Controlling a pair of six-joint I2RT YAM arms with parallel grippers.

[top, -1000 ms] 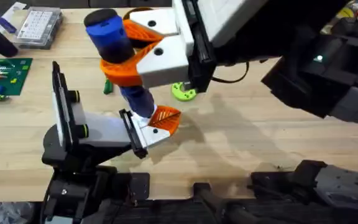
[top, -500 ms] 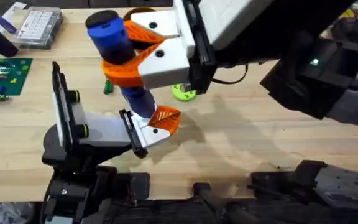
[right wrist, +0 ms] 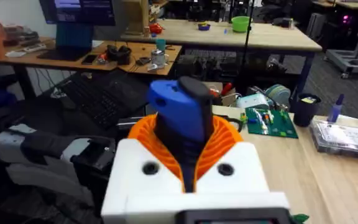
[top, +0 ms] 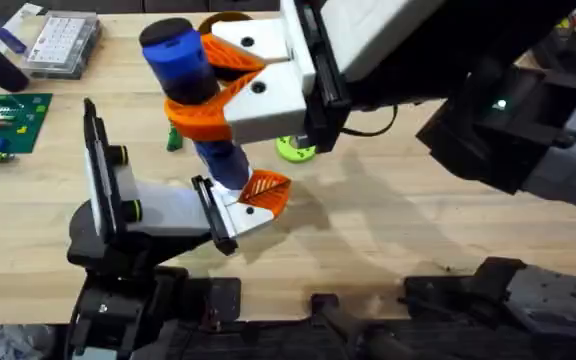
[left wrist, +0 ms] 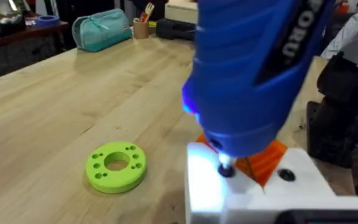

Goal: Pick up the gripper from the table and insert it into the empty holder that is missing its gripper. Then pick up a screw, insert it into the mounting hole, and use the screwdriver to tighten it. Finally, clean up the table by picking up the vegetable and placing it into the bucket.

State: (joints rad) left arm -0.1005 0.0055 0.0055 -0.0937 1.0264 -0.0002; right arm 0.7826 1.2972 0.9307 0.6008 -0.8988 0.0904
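Observation:
My right gripper (top: 208,90) reaches across from the right, shut on the blue screwdriver (top: 178,55). The screwdriver stands nearly upright, and its metal bit (left wrist: 225,168) presses down on the white base of the gripper (top: 266,190), the orange-tipped piece seated at the black bracket end of the holder (top: 163,210). Whatever lies under the bit is hidden. In the right wrist view the screwdriver (right wrist: 179,115) sits between the orange pads (right wrist: 229,140). The dark green vegetable (top: 173,138) lies behind the screwdriver. The bucket's orange rim (top: 224,17) peeks out behind my right gripper.
A lime-green ring (top: 295,149) lies on the wood just right of the screwdriver. At the far left are a clear parts box (top: 63,42) and a green circuit board (top: 3,122). Bare table stretches right of the ring.
The screwdriver's top has drifted very slightly to the right; the bit stays on the same spot and nothing else has moved but my right gripper and arm.

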